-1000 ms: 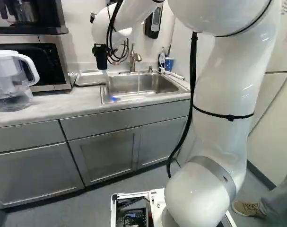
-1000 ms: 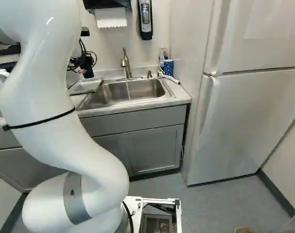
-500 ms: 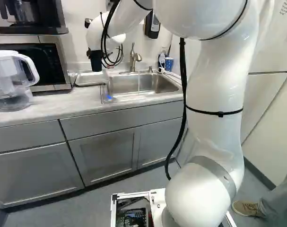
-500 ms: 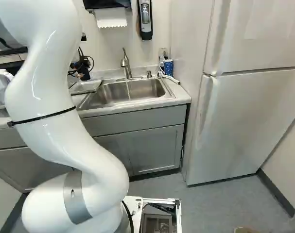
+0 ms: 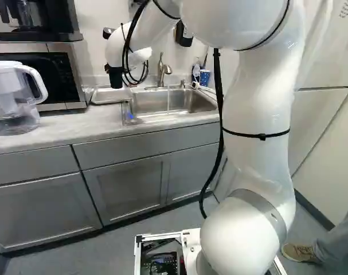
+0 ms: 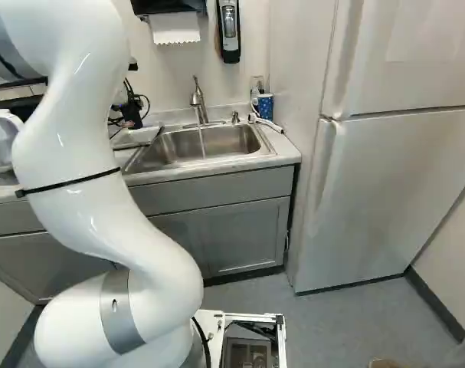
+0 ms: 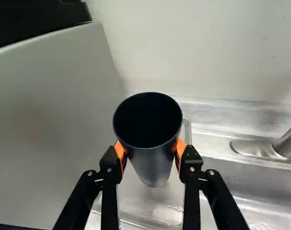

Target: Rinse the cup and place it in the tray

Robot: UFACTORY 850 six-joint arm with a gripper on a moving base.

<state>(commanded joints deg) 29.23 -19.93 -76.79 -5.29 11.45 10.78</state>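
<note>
Status change: the base has not moved; our arm (image 5: 257,114) has swung leftward and lowered, bringing the gripper (image 7: 151,151) near the tray (image 5: 103,98), upper left of the left base view. We hold the cup (image 7: 153,165) between part-open fingers, both pads pressed to its sides, above the tray. We judge rinsing complete; placement should follow.
</note>
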